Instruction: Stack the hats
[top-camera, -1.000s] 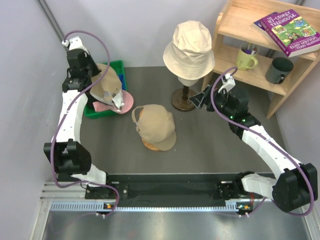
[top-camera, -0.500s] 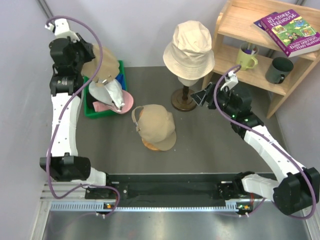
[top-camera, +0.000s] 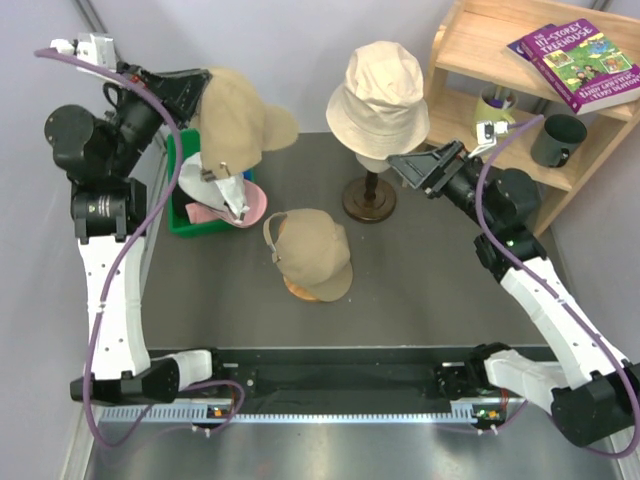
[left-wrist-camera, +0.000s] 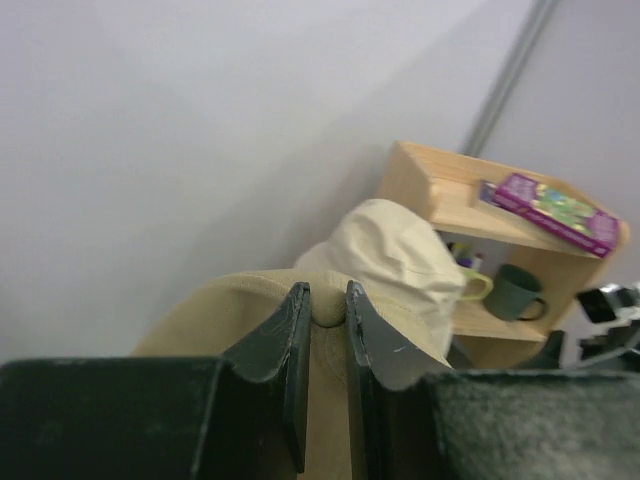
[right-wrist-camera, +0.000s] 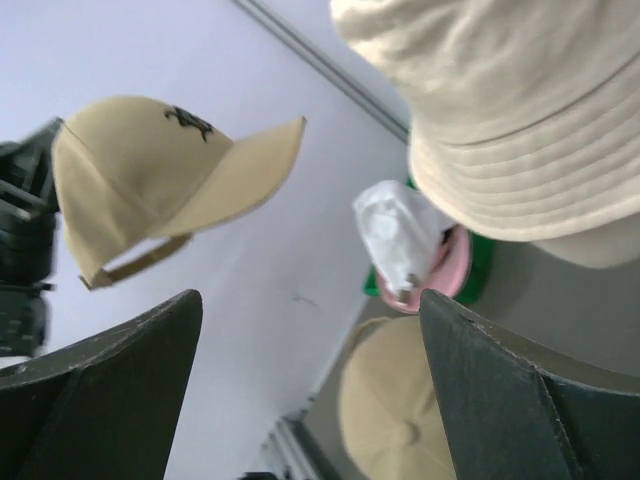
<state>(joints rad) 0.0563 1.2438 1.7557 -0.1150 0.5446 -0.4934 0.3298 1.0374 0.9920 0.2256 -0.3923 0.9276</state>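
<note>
My left gripper (top-camera: 200, 90) is shut on a tan baseball cap (top-camera: 238, 112) and holds it high above the green bin (top-camera: 178, 215). In the left wrist view the fingers (left-wrist-camera: 296, 330) pinch the cap's crown (left-wrist-camera: 220, 310). A white cap (top-camera: 212, 185) and a pink cap (top-camera: 250, 205) lie in the bin. A second tan cap (top-camera: 310, 252) lies on the table's middle. The cream bucket hat (top-camera: 378, 95) sits on its stand. My right gripper (top-camera: 428, 168) is open, empty, raised beside the bucket hat. The right wrist view shows the held cap (right-wrist-camera: 150, 170), the bucket hat (right-wrist-camera: 510, 110) and the table cap (right-wrist-camera: 400, 410).
A wooden stand (top-camera: 367, 195) carries the head form under the bucket hat. A wooden shelf (top-camera: 510, 90) at the right back holds a purple book (top-camera: 580, 62), a green mug (top-camera: 492, 118) and a dark mug (top-camera: 557, 140). Grey walls close the back and left.
My left arm has lifted the tan cap up out of the bin and swung it right, leaving the white and pink caps behind. My right gripper has risen and turned toward the bucket hat.
</note>
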